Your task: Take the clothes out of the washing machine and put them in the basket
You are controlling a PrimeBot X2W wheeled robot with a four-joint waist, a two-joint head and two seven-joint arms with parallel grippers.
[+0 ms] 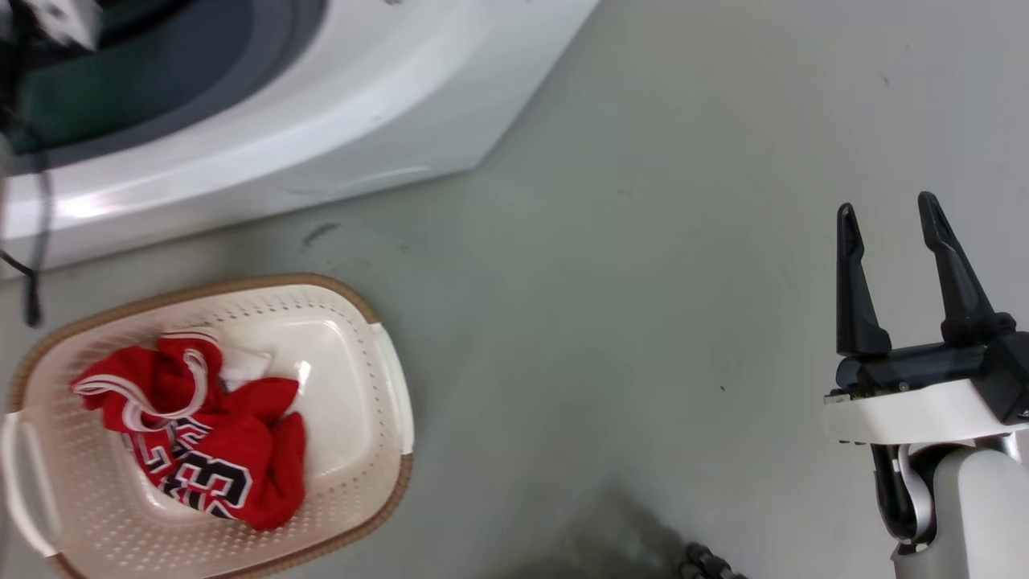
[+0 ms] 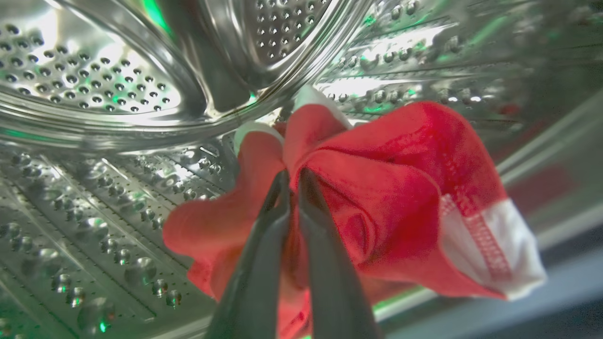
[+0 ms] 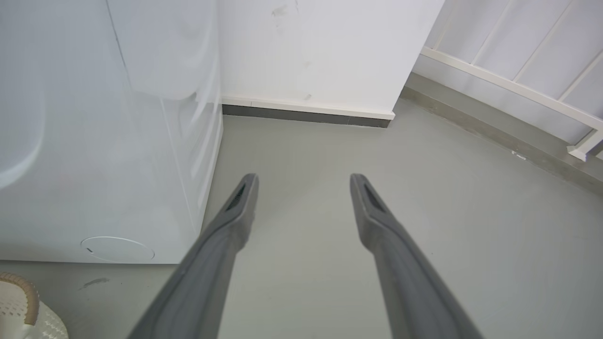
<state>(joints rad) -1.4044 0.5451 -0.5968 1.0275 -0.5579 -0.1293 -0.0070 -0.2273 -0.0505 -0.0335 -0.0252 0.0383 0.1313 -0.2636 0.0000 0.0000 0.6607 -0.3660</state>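
Left claw (image 2: 293,175) clenched on crumpled red garment (image 2: 391,188) — dimpled steel drum (image 2: 94,80) behind; right claw (image 1: 884,206) splayed

I see washing machine (image 1: 338,121) only in part, cut by top and left edges. Blurred pale shape (image 1: 60,20) in top corner, I cannot tell what. Basket (image 1: 241,283) cut at left and bottom edges. Red garment (image 2: 400,188): part hidden behind left gripper (image 2: 293,175), tips sunk in fold. Dark object (image 1: 707,563) at bottom edge, cut off, unclear.
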